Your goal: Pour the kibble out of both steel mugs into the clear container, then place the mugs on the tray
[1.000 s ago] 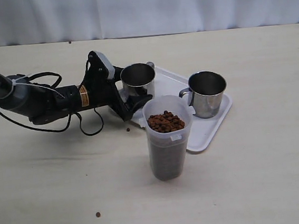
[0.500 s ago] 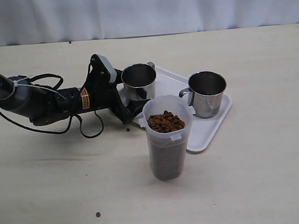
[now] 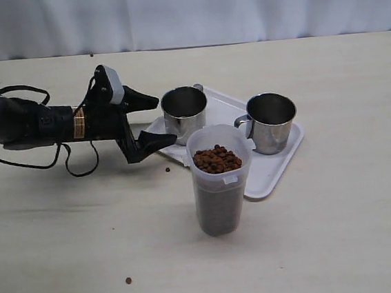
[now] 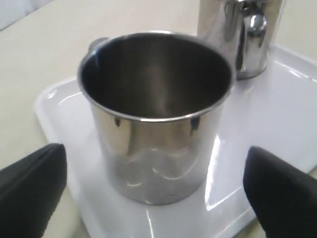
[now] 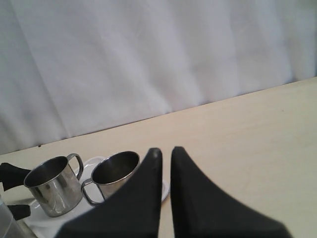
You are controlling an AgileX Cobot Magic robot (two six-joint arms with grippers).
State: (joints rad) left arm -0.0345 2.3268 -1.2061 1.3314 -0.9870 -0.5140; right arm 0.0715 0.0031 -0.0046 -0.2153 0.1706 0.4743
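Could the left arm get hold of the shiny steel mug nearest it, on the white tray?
Probably yes. The left gripper is open and faces that shiny steel cylindrical mug on the flat white plastic tray, with nothing between them; the tall clear container stands aside.

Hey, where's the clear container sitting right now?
In the exterior view the clear container stands upright on the table near the middle, on the camera's side of the tray, nearest the steel mug on the left.

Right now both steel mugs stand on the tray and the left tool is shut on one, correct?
No. The left tool is open, clear of the mug beside it, per the left wrist view. Both steel mugs do stand on the tray.
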